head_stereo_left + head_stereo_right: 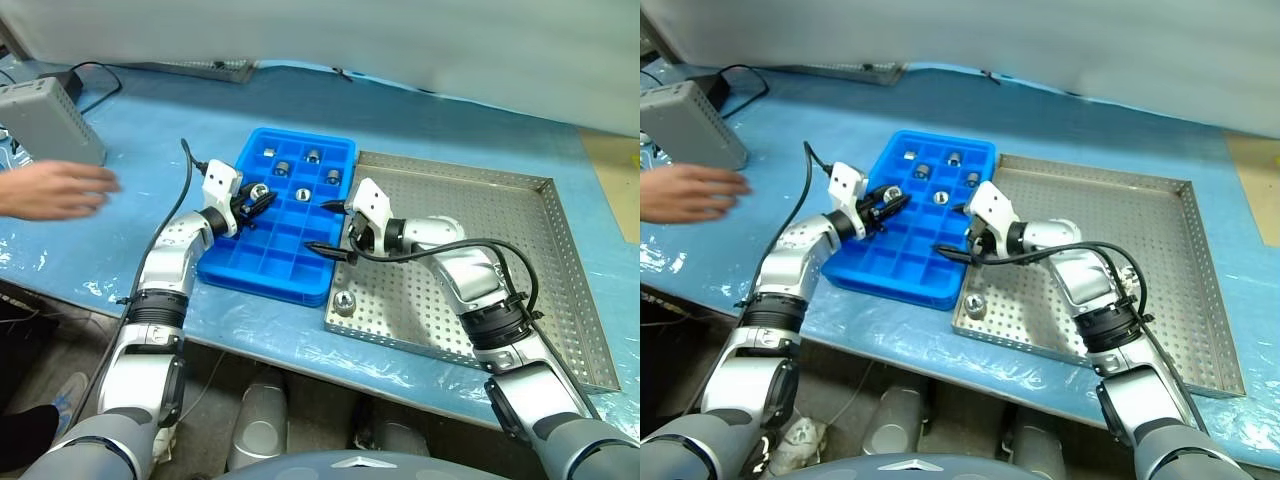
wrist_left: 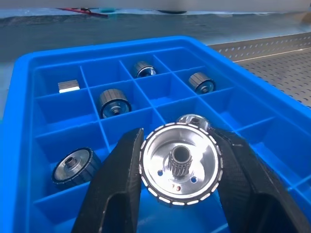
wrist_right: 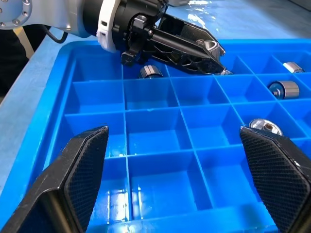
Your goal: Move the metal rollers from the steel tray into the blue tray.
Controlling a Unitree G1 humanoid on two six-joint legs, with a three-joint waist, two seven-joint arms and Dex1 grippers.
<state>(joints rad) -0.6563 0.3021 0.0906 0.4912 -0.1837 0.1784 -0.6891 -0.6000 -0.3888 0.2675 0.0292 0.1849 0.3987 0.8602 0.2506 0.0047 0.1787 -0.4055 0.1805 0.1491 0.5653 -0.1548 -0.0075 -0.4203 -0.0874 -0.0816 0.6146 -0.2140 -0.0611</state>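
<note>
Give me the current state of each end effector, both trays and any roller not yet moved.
Left end effector: shut on a roller, over the blue tray.
Right end effector: open, empty.
Blue tray: partly filled, several compartments empty.
Steel tray: at least two rollers left, one near its front corner.

Silver jointed arms with black cables, white wrist housings, black jaws with cross-hatched inner pads.
</note>
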